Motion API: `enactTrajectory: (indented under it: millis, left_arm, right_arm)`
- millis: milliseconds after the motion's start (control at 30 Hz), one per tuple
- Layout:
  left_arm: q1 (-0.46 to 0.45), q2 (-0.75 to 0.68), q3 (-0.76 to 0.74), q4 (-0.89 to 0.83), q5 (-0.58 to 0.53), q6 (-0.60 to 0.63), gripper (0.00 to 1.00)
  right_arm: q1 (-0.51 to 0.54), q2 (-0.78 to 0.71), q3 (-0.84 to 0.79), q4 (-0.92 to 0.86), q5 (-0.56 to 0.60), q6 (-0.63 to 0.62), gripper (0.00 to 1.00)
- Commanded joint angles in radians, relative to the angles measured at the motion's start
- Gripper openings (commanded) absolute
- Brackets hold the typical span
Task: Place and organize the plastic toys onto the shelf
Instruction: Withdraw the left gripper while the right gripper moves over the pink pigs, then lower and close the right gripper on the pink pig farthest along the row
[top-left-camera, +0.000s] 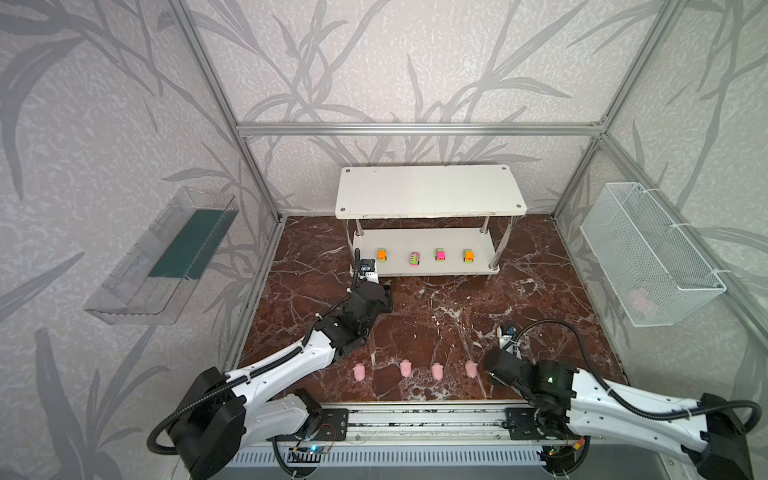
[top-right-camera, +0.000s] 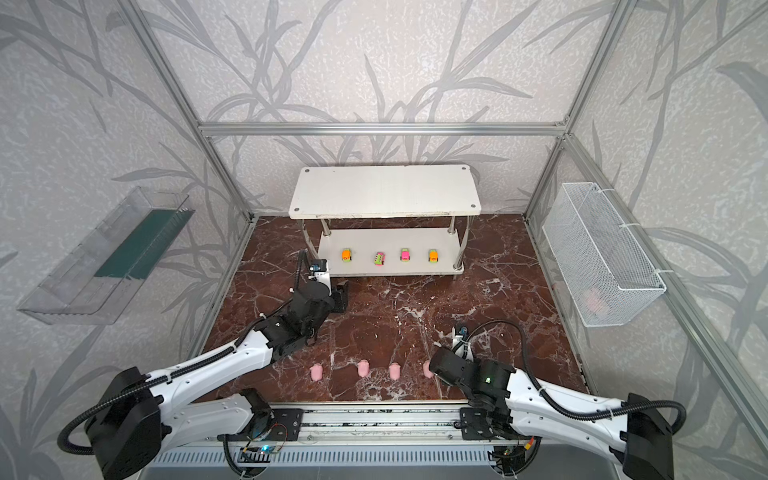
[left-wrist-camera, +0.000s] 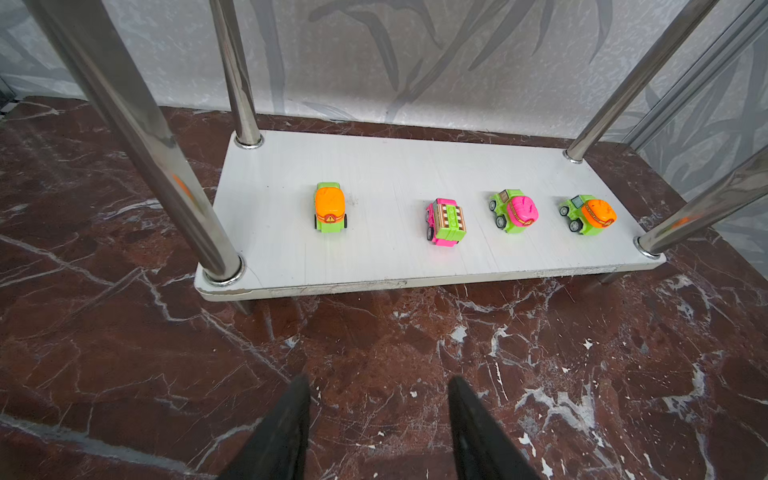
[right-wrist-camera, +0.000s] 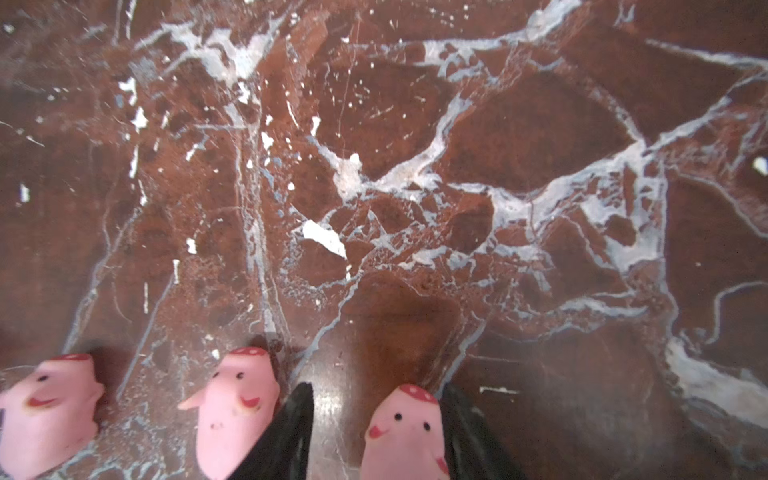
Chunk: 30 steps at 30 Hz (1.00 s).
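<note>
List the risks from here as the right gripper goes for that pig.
1. The pig sits off-centre between the open jaws of the right gripper, close to one finger. Closing may shove or tip it rather than grip it squarely.
2. The neighbouring pig lies right beside the other finger and could get nudged out of the row.
3. Four cars line the lower tier of the shelf. Setting pigs among them may knock one over.

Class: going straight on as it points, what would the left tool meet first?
Probably the front edge of the lower board of the white two-tier shelf, short of the small plastic toy cars; height unclear.
</note>
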<state>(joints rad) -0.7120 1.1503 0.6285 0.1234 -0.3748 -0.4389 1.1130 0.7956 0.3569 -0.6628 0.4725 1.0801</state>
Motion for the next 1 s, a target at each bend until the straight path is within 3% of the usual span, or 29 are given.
enactTrajectory:
  millis: [0, 467, 967]
  left_arm:
    - [0.004, -0.021, -0.026, 0.026, -0.013, -0.014, 0.52]
    - [0.017, -0.02, -0.049, 0.042, -0.002, -0.02, 0.52]
    - [0.026, 0.004, -0.061, 0.062, 0.014, -0.029, 0.53]
  right_arm:
    - [0.05, 0.04, 0.012, -0.031, 0.081, 0.127, 0.51]
    - [0.07, -0.082, -0.008, -0.175, 0.061, 0.245, 0.52]
    - [0.071, 0.002, 0.008, -0.14, -0.014, 0.257, 0.49]
